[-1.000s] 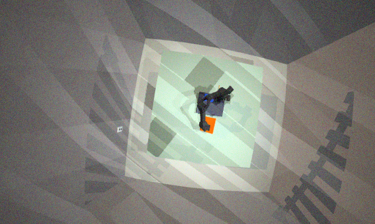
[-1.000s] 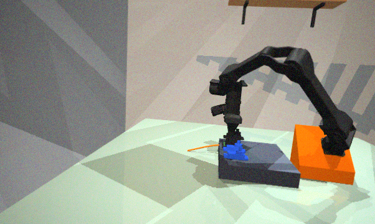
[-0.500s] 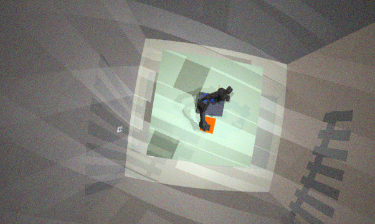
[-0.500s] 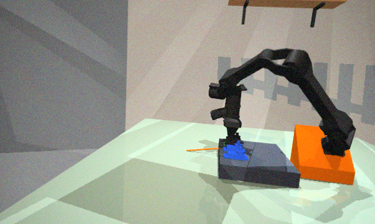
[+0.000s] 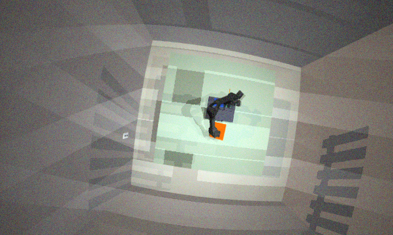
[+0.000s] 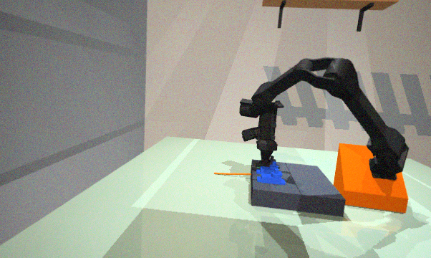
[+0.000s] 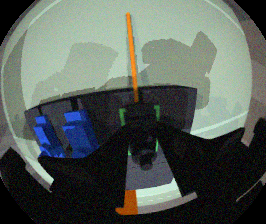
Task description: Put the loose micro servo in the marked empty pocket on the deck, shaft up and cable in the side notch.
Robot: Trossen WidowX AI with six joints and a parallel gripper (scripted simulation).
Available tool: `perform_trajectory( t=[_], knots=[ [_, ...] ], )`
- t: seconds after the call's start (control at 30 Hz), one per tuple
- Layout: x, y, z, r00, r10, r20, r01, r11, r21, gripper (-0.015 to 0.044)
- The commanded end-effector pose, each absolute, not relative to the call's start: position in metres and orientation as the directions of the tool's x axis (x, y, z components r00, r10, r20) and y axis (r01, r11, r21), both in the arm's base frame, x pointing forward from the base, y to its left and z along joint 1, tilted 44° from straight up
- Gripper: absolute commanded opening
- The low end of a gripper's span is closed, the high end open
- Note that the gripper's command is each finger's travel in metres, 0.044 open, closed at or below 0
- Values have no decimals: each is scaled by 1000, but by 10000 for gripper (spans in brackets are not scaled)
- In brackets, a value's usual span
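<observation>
Wrist: black servo (image 7: 145, 116) between the jaws, orange cable (image 7: 132, 55) straight.

The top view is looking down from high above the whole table (image 5: 249, 163) (image 6: 172, 201); the exterior is facing the arm (image 5: 212, 121) (image 6: 366, 111) side-on from nearer; the wrist is peering closely down past the fingers, all three sharing the dark deck (image 5: 227, 115) (image 6: 308, 186) (image 7: 181, 107)
</observation>
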State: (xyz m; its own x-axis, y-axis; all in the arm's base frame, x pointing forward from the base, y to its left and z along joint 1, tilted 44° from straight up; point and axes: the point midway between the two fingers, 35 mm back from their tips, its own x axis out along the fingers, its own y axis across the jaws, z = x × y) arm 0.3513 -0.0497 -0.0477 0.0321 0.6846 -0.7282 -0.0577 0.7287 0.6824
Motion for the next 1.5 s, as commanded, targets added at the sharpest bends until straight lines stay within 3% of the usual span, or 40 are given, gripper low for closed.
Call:
perform_trajectory(
  t=[0.0, 0.1, 0.5, 0.63, 0.83, 1.47],
  knots=[
    [351, -50, -48, 36, 687, -726, -53, 727, 685, 131],
    [351, -50, -48, 36, 687, -726, -53, 727, 685, 188],
    [344, -74, -23, 35, 685, -727, -52, 728, 684, 188],
    [322, -88, -17, 36, 683, -729, -43, 730, 682, 292],
    [240, -120, 15, 30, 683, -730, -47, 731, 681, 440],
    [237, -155, 52, 38, 683, -730, -39, 731, 682, 440]
  ],
)
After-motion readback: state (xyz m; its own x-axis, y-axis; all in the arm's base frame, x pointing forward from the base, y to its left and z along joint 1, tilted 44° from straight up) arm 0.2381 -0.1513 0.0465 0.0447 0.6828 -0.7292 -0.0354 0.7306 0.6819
